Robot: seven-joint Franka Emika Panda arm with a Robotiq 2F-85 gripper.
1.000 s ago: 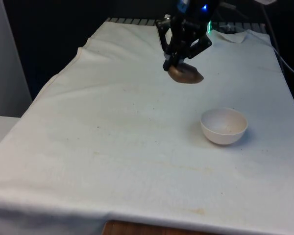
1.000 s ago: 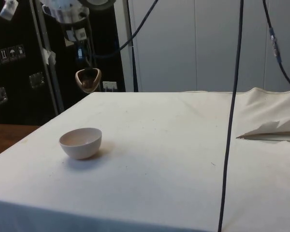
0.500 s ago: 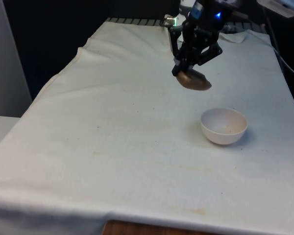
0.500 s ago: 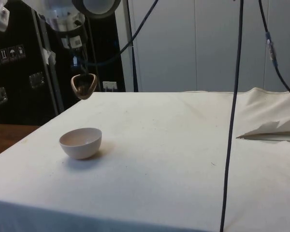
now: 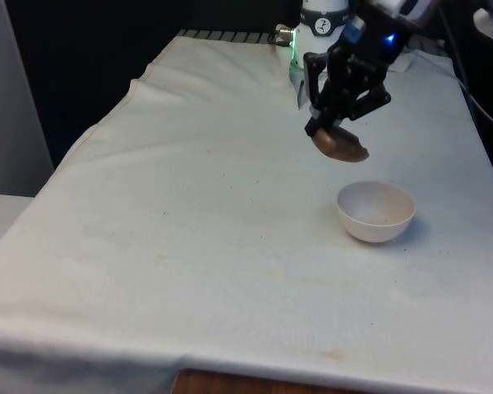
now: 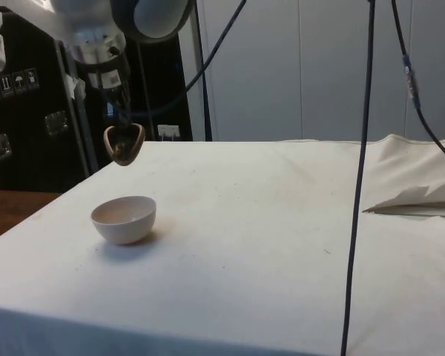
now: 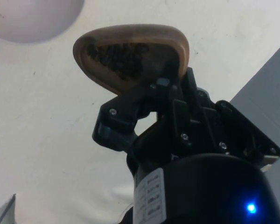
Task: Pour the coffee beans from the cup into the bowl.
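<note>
A brown wooden cup (image 5: 340, 145) hangs in the air, held by its rim in my gripper (image 5: 326, 129), which is shut on it. The cup (image 6: 124, 142) is above the table and slightly behind the white bowl (image 6: 124, 219). In the wrist view the cup (image 7: 130, 53) holds dark coffee beans (image 7: 117, 58), and the bowl's edge (image 7: 35, 18) shows beyond it. The white bowl (image 5: 375, 211) stands on the cloth at the front view's right, just nearer the camera than the cup.
The white cloth (image 5: 189, 213) covers the whole table. A folded cloth ridge (image 6: 415, 196) lies at the side view's right. Black cables (image 6: 356, 170) hang down in the side view.
My gripper has carried the cup towards the front view's right and lower, closer to the bowl. The bowl has not moved.
</note>
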